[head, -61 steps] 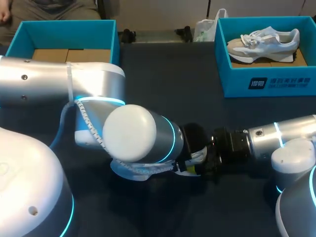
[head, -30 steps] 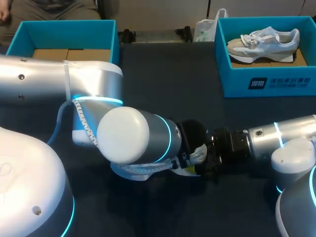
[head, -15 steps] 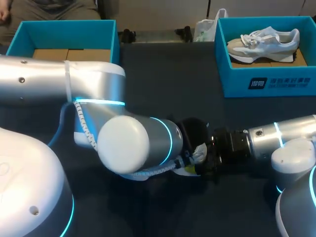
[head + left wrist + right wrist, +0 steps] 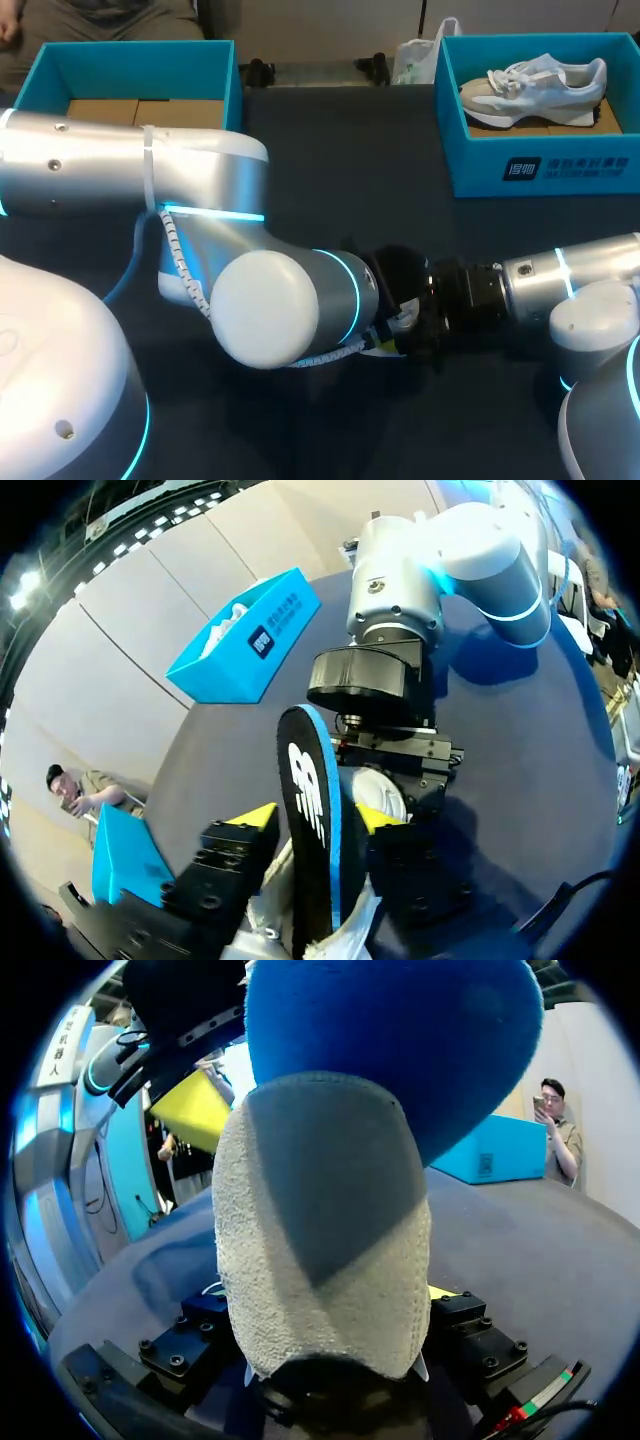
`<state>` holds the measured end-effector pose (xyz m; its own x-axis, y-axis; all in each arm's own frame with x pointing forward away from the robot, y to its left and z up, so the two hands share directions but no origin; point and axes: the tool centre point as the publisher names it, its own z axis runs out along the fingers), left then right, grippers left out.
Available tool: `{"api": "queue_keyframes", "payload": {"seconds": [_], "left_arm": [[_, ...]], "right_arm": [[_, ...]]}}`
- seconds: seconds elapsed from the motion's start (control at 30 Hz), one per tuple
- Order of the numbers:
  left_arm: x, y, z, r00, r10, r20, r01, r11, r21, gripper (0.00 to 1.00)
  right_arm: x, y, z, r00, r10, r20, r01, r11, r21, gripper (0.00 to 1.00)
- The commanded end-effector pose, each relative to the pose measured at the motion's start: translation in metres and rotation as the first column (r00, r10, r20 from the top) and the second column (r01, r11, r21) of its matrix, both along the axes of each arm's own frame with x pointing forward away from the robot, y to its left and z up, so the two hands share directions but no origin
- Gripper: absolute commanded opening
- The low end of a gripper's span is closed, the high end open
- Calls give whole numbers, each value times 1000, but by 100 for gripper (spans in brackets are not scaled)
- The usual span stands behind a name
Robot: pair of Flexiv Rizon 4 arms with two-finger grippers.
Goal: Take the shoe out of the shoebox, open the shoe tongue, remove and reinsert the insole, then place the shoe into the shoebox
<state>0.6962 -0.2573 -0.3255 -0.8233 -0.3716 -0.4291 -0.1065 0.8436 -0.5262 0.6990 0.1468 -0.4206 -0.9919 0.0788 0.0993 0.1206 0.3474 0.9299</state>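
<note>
Steadily now — with left jaws pinching the insole and right jaws around the shoe, slide straight lengthwise, heel braced — no twisting.

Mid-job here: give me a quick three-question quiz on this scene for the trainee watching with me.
1. True or false: the far-right shoebox has a boxed shoe lying in it.
2. What stands between the left gripper fingers? A. insole B. a lace C. a box lid
3. Fill in: the right gripper is around the loose ___.

Key: 1 true; 2 A; 3 shoe.
</note>
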Motion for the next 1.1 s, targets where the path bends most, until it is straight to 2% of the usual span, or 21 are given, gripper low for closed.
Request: {"api": "queue_keyframes", "payload": {"seconds": [0.03,0.43,1.1], "left_arm": [[-7,5,-2,1000,10,5,-10,1000,-8,63],[-8,9,-8,998,66,23,-65,997,-28,56],[-1,13,-22,988,123,97,-119,992,-43,58]], "right_arm": [[-1,1,1,1000,-1,-1,1,1000,-4,0],[-1,1,1,1000,-1,-1,1,1000,-4,0],[-1,1,1,1000,-1,-1,1,1000,-4,0]]}}
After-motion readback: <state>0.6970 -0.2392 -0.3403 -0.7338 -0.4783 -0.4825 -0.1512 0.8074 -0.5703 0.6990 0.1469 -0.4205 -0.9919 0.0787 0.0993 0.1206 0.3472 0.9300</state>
